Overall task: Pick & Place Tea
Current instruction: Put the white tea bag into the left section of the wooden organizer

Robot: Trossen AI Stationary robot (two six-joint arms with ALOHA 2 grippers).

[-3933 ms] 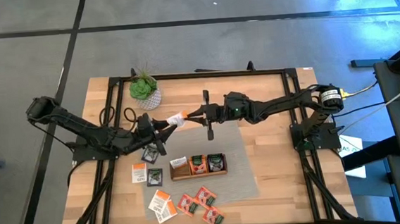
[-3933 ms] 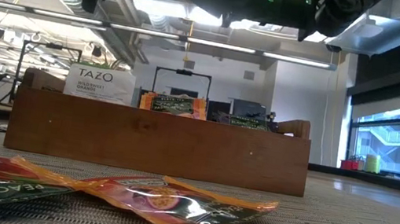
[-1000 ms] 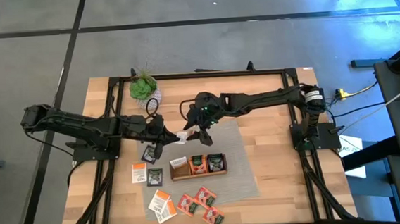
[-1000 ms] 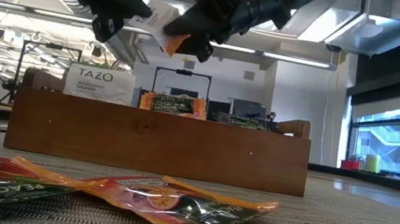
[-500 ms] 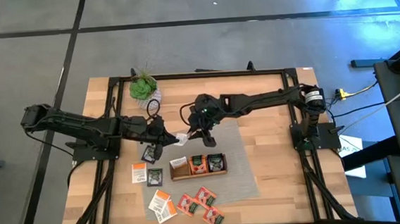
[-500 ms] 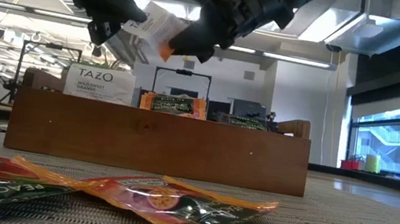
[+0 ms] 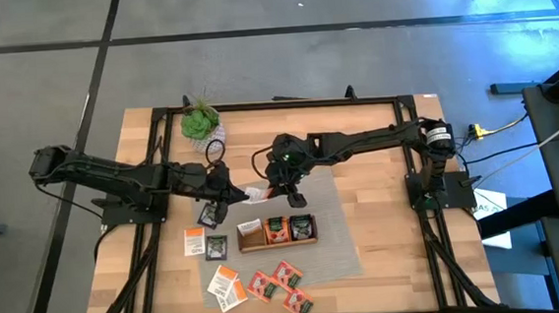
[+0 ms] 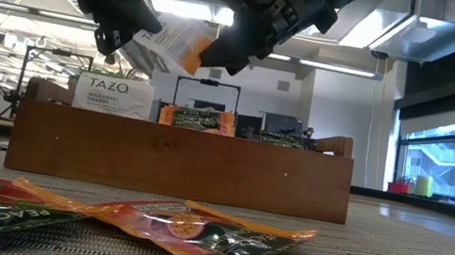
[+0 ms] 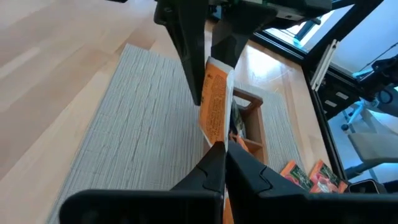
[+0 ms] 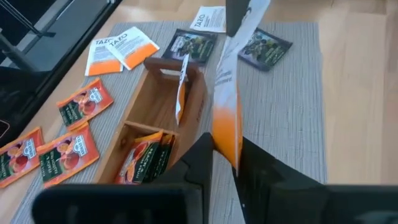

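Note:
A white-and-orange tea sachet (image 7: 255, 192) hangs in the air over the grey mat (image 7: 323, 218), just beyond the brown wooden tray (image 7: 278, 243). My left gripper (image 7: 238, 190) is shut on its white end and my right gripper (image 7: 274, 189) is shut on its orange end. The two grippers face each other across the sachet (image 8: 176, 46). Sachets stand on edge in all three compartments of the tray (image 10: 200, 99). More tea lies flat on the table: white-and-orange sachets (image 7: 225, 287), red ones (image 7: 278, 283) and dark ones (image 7: 212, 246). My left gripper pinches the sachet's white end (image 9: 217, 138) between its two fingers, coming from the table's left and slanting slightly down. The sachet stands on edge, clear of the mat and the tray. My right gripper pinches the sachet's orange end (image 10: 225, 134) between its two fingers, coming from the table's right and slanting down. The sachet stretches away from it to the other gripper.
A small green plant in a white pot (image 7: 201, 122) stands at the far left of the table. The black frame rails (image 7: 276, 104) run around the table's edges. Bare mat lies to the right of the tray.
My right gripper has shut its fingers on the sachet's orange end, turning a lot at the wrist. The sachet has stayed in the air between the two grippers and has tipped slightly.

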